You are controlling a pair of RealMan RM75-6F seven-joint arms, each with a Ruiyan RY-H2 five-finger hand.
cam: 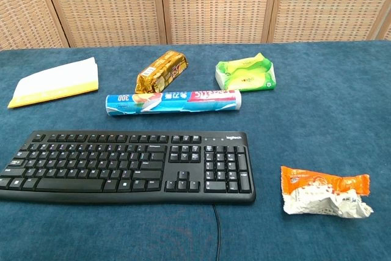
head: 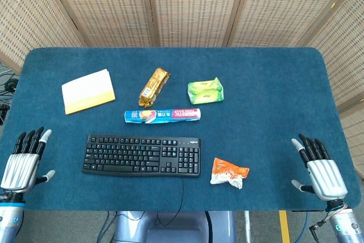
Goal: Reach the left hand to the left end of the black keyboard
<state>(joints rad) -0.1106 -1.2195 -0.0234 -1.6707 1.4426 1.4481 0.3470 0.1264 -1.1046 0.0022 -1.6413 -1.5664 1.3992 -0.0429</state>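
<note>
The black keyboard (head: 142,155) lies flat near the table's front edge, its cable running off the front; the chest view shows the keyboard (cam: 125,164) wide across the lower left. My left hand (head: 24,160) rests at the front left corner of the table, fingers apart and holding nothing, well to the left of the keyboard's left end. My right hand (head: 318,166) sits at the front right corner, also open and empty. Neither hand appears in the chest view.
Behind the keyboard lies a blue and red roll box (head: 162,115). Further back are a golden snack pack (head: 154,86), a green packet (head: 206,90) and a white and yellow pad (head: 88,91). A crumpled orange wrapper (head: 229,172) lies right of the keyboard.
</note>
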